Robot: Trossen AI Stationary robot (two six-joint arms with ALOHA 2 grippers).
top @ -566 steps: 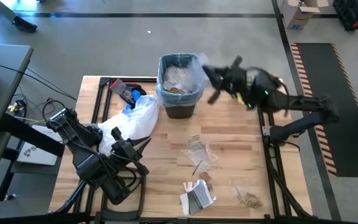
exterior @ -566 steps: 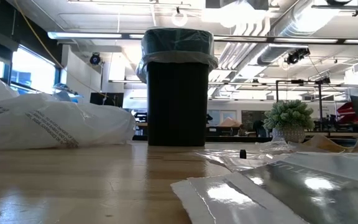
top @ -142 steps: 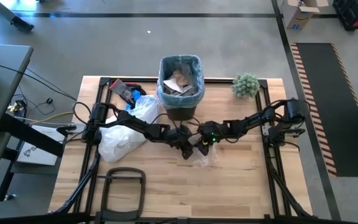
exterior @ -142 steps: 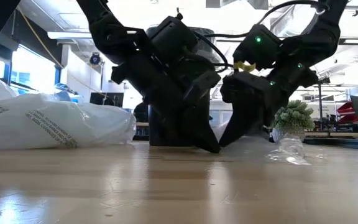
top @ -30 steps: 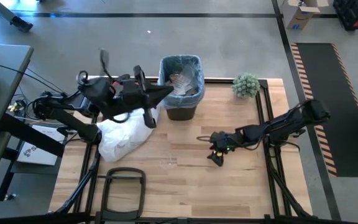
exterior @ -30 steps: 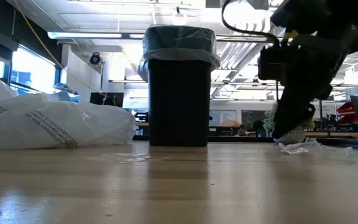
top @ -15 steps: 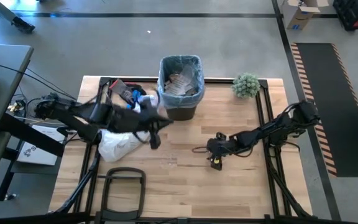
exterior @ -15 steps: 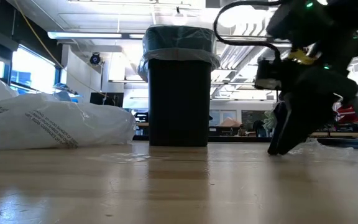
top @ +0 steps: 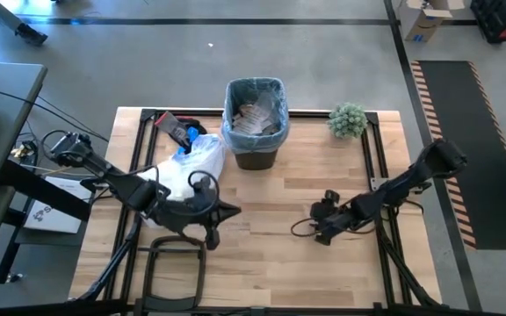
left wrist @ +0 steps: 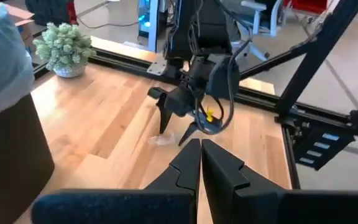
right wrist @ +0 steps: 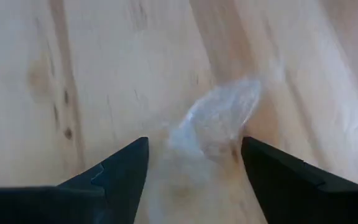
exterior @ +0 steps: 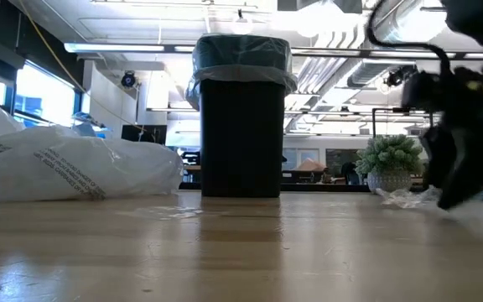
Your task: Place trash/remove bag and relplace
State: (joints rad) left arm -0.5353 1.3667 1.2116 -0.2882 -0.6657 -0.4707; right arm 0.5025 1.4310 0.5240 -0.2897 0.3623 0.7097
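On the pale wooden bench, the right pincer hangs fingers apart, a clear crinkly plastic wrapper just ahead; the left pincer waits shut.

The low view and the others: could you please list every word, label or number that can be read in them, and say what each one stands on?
None can be read anywhere.
Dark print on the whitish translucent plastic bag lying left of the black bin: several lines, too blurred to read.
Print on the white-and-blue cardboard box on the floor beyond the table: too small to read.
Black-and-orange hazard stripes along the dark floor mat: a marking only, no text.
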